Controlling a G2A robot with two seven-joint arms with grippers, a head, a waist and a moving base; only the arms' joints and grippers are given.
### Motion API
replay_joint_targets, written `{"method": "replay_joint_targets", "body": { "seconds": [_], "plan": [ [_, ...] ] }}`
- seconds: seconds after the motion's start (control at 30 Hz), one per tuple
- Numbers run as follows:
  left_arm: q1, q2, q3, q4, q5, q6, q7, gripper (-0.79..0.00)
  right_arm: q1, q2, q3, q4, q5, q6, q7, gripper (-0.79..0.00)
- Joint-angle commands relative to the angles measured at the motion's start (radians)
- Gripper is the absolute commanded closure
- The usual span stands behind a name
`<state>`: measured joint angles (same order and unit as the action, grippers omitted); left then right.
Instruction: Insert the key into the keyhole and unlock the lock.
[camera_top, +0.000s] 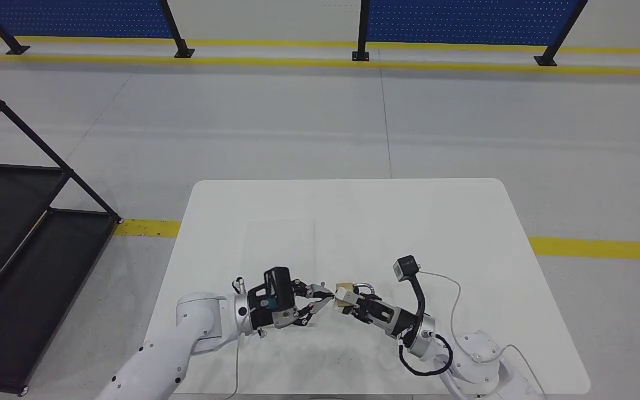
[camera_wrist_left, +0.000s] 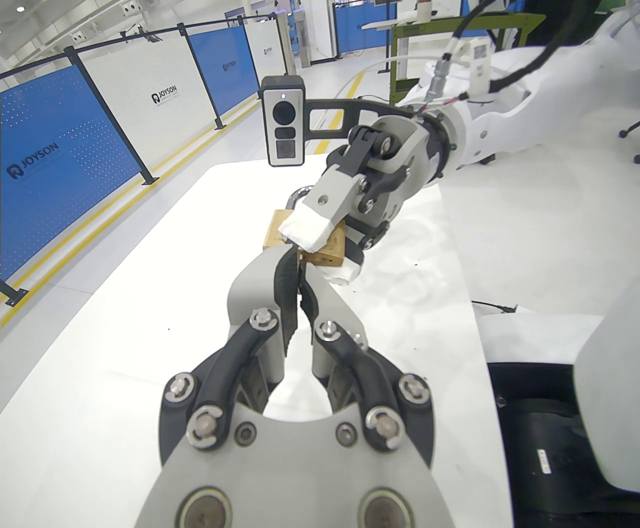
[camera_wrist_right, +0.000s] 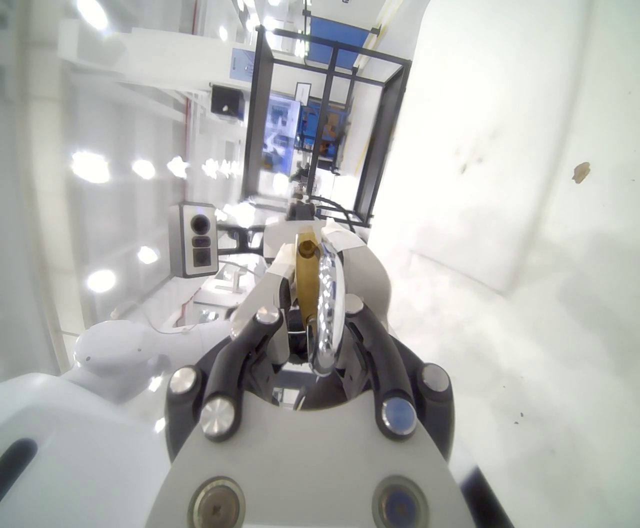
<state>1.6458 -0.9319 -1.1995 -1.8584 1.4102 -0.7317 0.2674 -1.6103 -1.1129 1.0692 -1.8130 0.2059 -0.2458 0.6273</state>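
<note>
Plainly, we see both grippers meeting toward six o'clock on the table. The right gripper, at three o'clock of the brass lock, clamps its body. The left gripper, at nine o'clock, is pinched tight on the key, a thin sliver at the lock's base.

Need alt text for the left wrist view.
The left end effector, pinched shut, meets the near end of a brass padlock that the right end effector clamps between white-wrapped fingertips, above a white table.
</note>
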Motion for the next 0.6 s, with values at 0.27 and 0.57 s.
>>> {"method": "replay_joint_targets", "body": {
  "seconds": [0.27,0.57],
  "plan": [
    [0.008,0.002,-0.007,-0.021,0.053,0.026,0.012,0.0,0.0,0.0,0.0,0.0,0.0,0.0,0.0,0.0],
    [0.014,0.002,-0.001,-0.025,0.097,0.048,0.032,0.0,0.0,0.0,0.0,0.0,0.0,0.0,0.0,0.0]
  ]
}}
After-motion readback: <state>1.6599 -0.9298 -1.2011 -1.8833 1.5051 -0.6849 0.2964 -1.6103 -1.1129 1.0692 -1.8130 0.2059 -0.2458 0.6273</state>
